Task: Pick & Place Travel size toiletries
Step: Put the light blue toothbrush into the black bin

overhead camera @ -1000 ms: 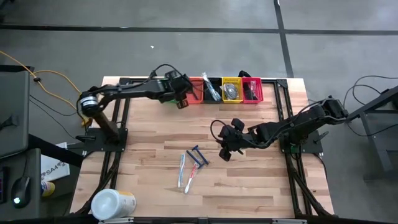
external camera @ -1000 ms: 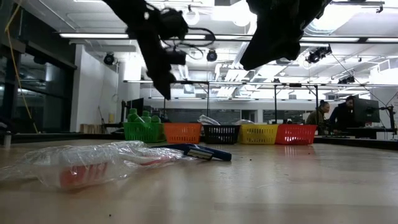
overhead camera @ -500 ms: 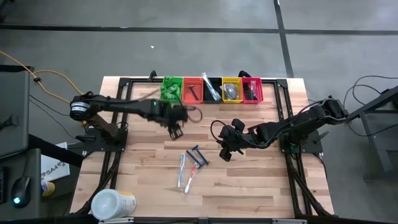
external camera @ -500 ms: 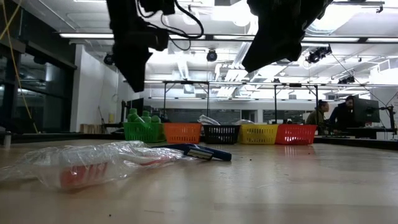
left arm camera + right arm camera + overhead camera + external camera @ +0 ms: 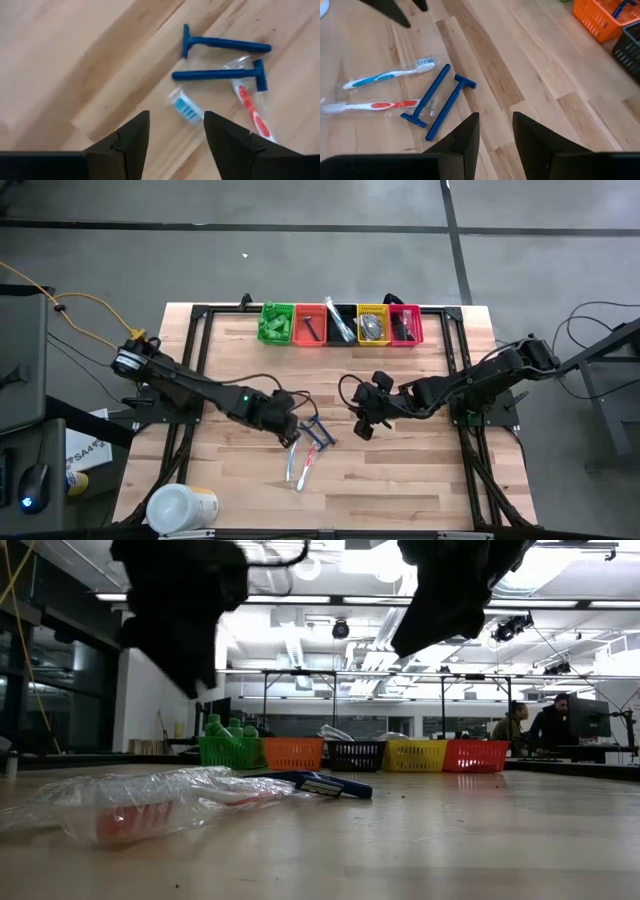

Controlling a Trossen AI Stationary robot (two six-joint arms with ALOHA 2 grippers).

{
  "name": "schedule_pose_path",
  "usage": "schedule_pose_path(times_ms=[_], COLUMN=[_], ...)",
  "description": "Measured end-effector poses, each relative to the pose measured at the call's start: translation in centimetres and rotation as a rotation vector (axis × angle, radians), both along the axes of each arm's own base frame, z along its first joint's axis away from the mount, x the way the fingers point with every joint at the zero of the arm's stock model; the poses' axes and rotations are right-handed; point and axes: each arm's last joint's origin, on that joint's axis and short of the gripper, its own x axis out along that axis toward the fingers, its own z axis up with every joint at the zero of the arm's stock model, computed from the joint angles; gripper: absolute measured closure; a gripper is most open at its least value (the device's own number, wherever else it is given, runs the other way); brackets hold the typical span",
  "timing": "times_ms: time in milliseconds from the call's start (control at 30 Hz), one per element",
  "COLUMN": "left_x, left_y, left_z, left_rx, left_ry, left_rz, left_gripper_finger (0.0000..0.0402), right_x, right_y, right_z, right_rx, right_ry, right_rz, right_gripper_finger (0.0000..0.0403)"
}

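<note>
The left gripper (image 5: 172, 131) had swung from the coloured bins (image 5: 340, 323) to hover, jaws released, above the wrapped blue-bristled toothbrush (image 5: 186, 107) beside two blue razors (image 5: 222, 61), likely the next pick; the right gripper (image 5: 362, 423) waited nearby, jaws partly closed.

The wooden table (image 5: 420, 470) carries razors (image 5: 318, 430), wrapped toothbrushes (image 5: 300, 460), bins (image 5: 342, 324) and a tub (image 5: 180, 507).

Blue razors: two, mid-table, (image 5: 321, 423) and (image 5: 309, 434)
Wrapped toothbrushes: two, lower centre, blue-handled (image 5: 292, 451) and red-handled (image 5: 307, 466)
Coloured bins: five, top centre row (image 5: 340, 323)
White tub: one, lower left (image 5: 181, 506)
Arms: two
</note>
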Motion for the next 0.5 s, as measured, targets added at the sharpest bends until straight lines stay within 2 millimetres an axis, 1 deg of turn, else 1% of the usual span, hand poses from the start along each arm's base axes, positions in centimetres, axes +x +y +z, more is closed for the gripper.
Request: schedule_pose_path(times_ms=[67,167,200,300,367,433,500], left_x=[-0.2,0.7,0.6,1.6,1.8,2.3,2.5], left_y=[-0.4,-0.8,-0.8,-1.2,-1.3,-1.5,-1.6], left_z=[-0.5,-1.1,-1.4,-2.4,-3.1,-3.5,-4.1], left_rx=[-0.023,-0.066,-0.071,-0.108,-0.113,-0.134,-0.142], left_ry=[0.013,-0.024,-0.004,-0.018,0.007,-0.014,0.007], left_rz=[0.052,0.124,0.133,0.146,0.158,0.158,0.171], left_gripper_finger=[0.0216,0.0216,0.0216,0.0216,0.0216,0.0216,0.0216], right_x=[0.0,0.0,0.0,-0.1,-0.1,-0.2,-0.3], right_y=[0.0,0.1,0.1,0.2,0.3,0.5,0.6], right_z=[0.0,0.0,0.0,-0.1,-0.1,-0.2,-0.2], right_rx=[0.010,0.019,0.023,0.026,0.025,0.024,0.022], right_ry=[0.003,0.005,0.007,0.016,0.020,0.027,0.028], right_rz=[0.009,0.017,0.021,0.032,0.034,0.040,0.043], right_gripper_finger=[0.0292,0.0292,0.0292,0.0292,0.0292,0.0292,0.0292])
